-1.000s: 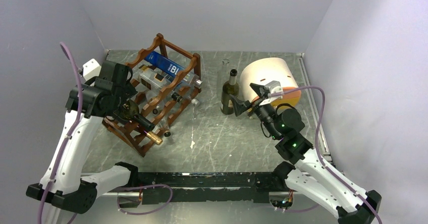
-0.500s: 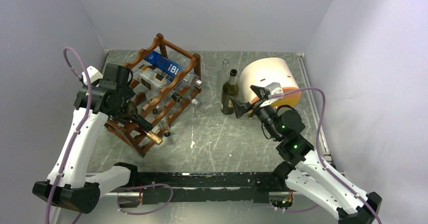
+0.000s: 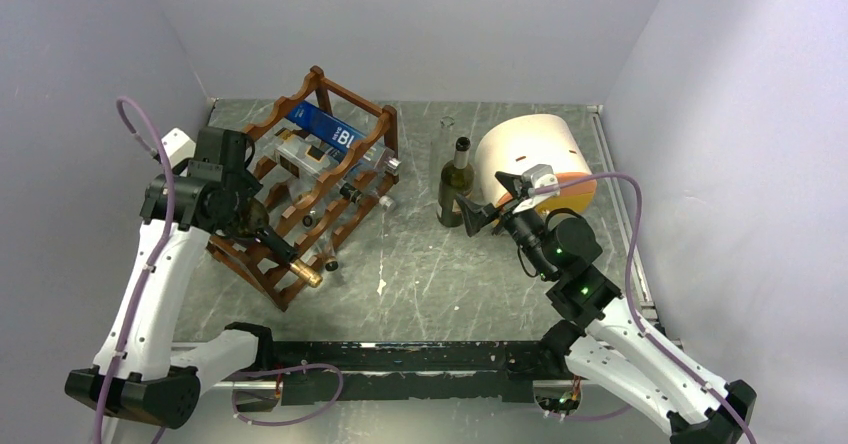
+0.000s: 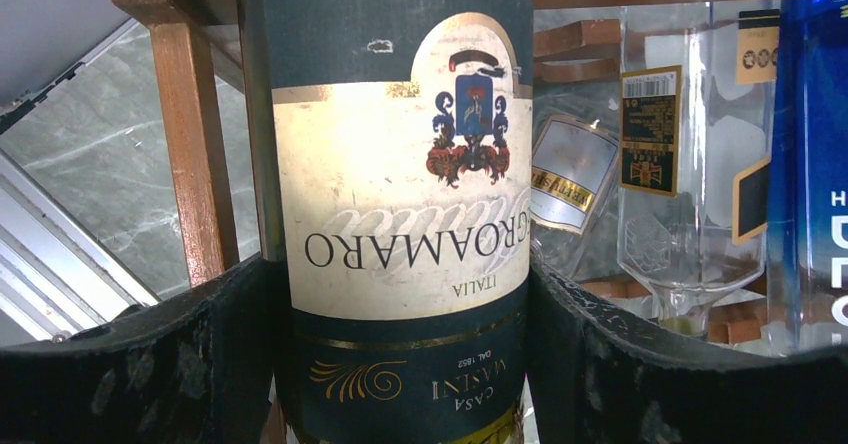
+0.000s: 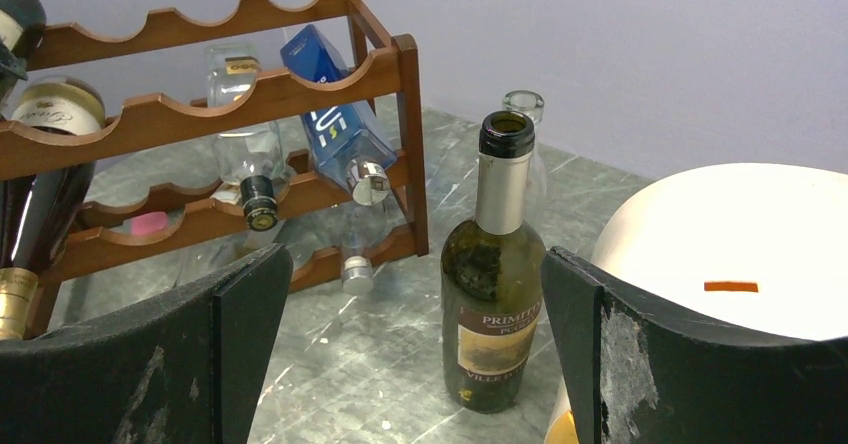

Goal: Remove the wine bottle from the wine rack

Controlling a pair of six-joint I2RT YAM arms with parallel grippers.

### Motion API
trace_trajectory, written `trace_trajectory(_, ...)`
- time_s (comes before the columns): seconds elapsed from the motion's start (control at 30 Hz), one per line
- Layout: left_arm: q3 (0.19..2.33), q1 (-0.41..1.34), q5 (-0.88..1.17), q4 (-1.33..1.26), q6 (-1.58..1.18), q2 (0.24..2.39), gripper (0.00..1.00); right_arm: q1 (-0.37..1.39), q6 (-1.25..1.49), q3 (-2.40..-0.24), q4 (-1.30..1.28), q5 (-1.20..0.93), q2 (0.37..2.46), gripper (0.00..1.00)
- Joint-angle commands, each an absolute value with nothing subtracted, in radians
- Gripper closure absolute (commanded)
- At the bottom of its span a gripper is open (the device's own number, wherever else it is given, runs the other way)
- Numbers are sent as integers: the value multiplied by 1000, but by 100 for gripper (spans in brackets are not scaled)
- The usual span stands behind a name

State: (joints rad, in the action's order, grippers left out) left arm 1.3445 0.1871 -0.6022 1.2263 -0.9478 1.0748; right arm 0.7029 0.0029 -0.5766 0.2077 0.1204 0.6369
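Well toward the left-back of the worktop (image 3: pixel 430 284), the rack (image 5: pixel 200 104) stands askew. The bottle (image 4: pixel 400 214) lies through its left end, its black neck poking out past the near rail toward the middle. Other things share the rack: a blue bottle (image 3: pixel 325 129) and clear bottles (image 5: pixel 245 154) in the cradles to its right. A wooden post stands just left of the label in the left wrist view. Across the worktop a green bottle (image 5: pixel 495 284) stands upright and uncorked, with a tall clear bottle behind it and a cream drum (image 3: pixel 530 149) just to its right. The left arm rises from its near-left base and bends over the rack's left end, its wrist set square to the bottle's body. The left fingers (image 4: pixel 200 354) are closed onto the bottle, pads against both flanks of the label. The right arm stretches forward from the near-right base with its wrist level. The right fingers (image 5: pixel 235 334) are spread wide, hold nothing, and sit just beside the green bottle. The left wall runs close by the left arm. Bare worktop lies between the rack and the green bottle, where the neck points.
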Motion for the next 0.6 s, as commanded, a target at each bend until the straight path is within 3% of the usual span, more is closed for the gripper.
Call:
trace_trajectory(0.0, 1427, 181, -564, 1134, -873, 1029, 76, 698, -1, -590, 209, 127, 643, 0)
trace_trajectory(0.13, 1454, 181, -517, 1078, -799, 985, 92, 698, -2, -593, 215, 121, 661, 0)
trace_trajectory(0.3, 1460, 181, -407, 968, -699, 921, 93, 698, -5, -591, 222, 108, 676, 0)
trace_trajectory(0.47, 1433, 181, -131, 779, -566, 868, 93, 699, -85, -608, 221, 29, 691, 0)
trace_trajectory(0.57, 1425, 181, 90, 683, -496, 869, 93, 700, -229, -637, 204, -125, 712, 0)
